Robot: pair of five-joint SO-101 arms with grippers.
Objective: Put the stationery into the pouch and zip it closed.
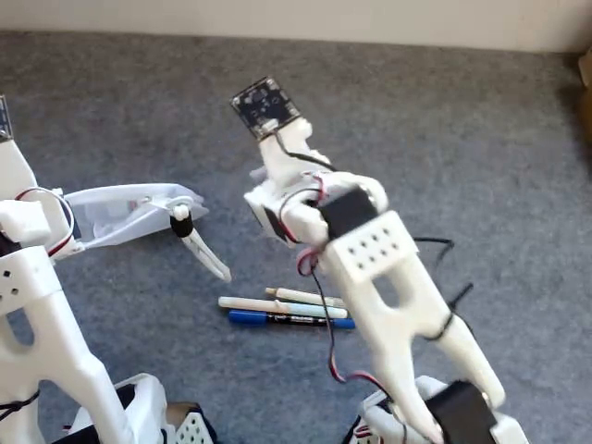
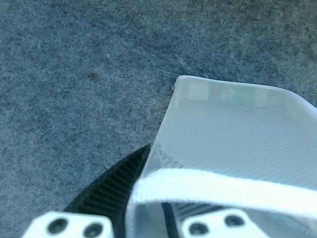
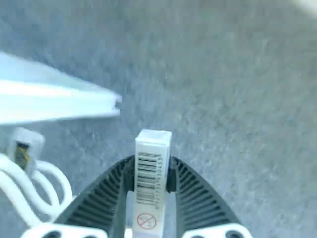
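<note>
Surface: grey carpet. Item one, translucent white mesh pouch [image 1: 129, 208], on my left side, one end pinched in the left hand [image 2: 153, 188]. Item two, small white rectangular barcoded stick [image 3: 152, 144], clamped between the black ribbed jaws of the right hand [image 3: 151, 166], near the pouch's edge. Items three to five, a white pen [image 1: 277, 304], a blue marker [image 1: 287, 319] and a cream stick [image 1: 305, 296], lying together on the carpet beside the right arm. Risk, as I judge it: the pouch mouth looks flat, so the barcoded stick could catch the rim and drop, or shove the pouch out of the left grip.
</note>
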